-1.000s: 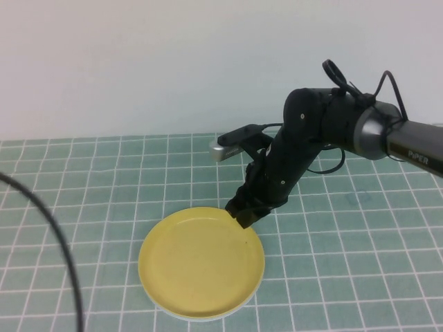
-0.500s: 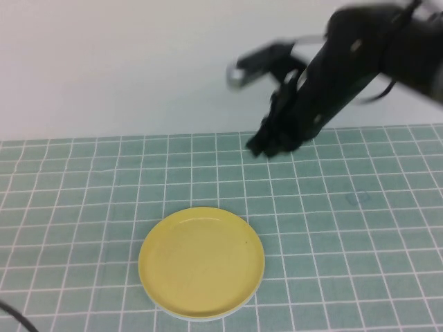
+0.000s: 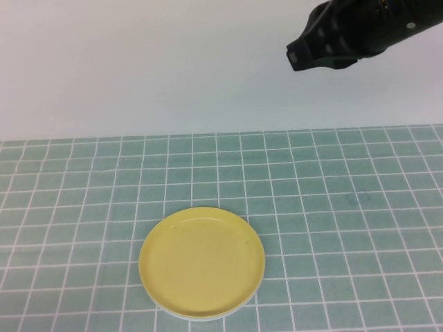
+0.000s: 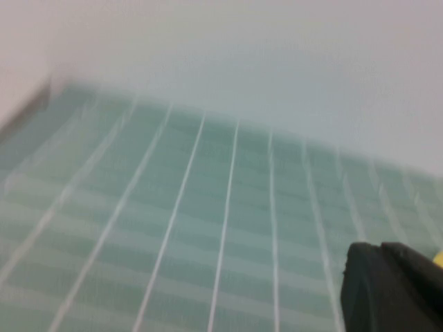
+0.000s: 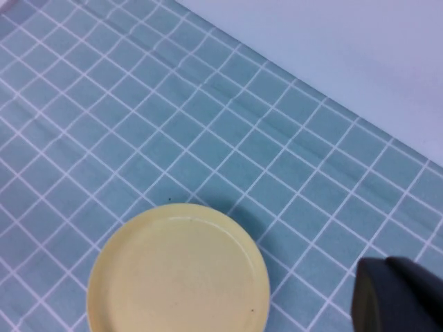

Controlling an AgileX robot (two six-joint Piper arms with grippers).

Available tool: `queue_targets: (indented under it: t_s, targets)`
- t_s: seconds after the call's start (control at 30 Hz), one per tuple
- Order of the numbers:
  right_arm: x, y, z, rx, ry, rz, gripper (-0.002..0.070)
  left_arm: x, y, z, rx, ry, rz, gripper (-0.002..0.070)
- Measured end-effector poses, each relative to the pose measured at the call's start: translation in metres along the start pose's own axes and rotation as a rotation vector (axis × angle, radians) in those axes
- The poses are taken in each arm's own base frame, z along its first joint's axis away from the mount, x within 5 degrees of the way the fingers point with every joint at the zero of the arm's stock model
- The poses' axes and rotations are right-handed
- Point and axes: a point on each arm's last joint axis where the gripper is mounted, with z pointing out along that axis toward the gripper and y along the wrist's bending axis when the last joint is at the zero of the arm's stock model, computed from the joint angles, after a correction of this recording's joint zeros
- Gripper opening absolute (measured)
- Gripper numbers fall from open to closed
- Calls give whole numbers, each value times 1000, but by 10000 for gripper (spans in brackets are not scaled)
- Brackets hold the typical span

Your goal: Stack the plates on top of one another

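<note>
A yellow plate (image 3: pixel 201 261) lies on the green grid mat near the front, and the thin white rim of another plate (image 3: pixel 208 318) peeks out under its near edge. High above the table at the back right hangs my right gripper (image 3: pixel 296 57), shut and holding nothing. In the right wrist view it (image 5: pixel 382 263) sits well clear of the yellow plate (image 5: pixel 178 271) below. In the left wrist view my left gripper (image 4: pixel 374 247) is shut and empty over the mat, with a sliver of yellow plate (image 4: pixel 439 258) beside it. The left arm is out of the high view.
The green mat (image 3: pixel 332 207) with white grid lines covers the table up to a plain white wall (image 3: pixel 138 69) at the back. A faint ring mark (image 3: pixel 357 198) shows on the mat to the right of the plates.
My right gripper left the yellow plate's far right rim, rose up and to the right, and shut empty. The black cable at the left edge dropped out of view. The plates stayed put.
</note>
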Motion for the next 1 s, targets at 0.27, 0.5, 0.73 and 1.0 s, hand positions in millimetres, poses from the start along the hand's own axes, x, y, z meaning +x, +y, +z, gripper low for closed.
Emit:
queue_targets:
  t_s: [0.27, 0.5, 0.73, 1.0]
  targets:
    - [19, -2, -1, 14, 202, -87, -2, 19, 6, -2, -77, 206, -83, -1]
    - [48, -17, -15, 203, 231, -177, -2, 19, 6, -2, -75, 202, -83, -1]
    - [75, -7, -44, 256, -179, -201, -2, 19, 6, -2, -75, 201, -83, -1]
    - [166, -7, -60, 298, -303, -121, -2, 19, 6, -2, -75, 201, -83, -1]
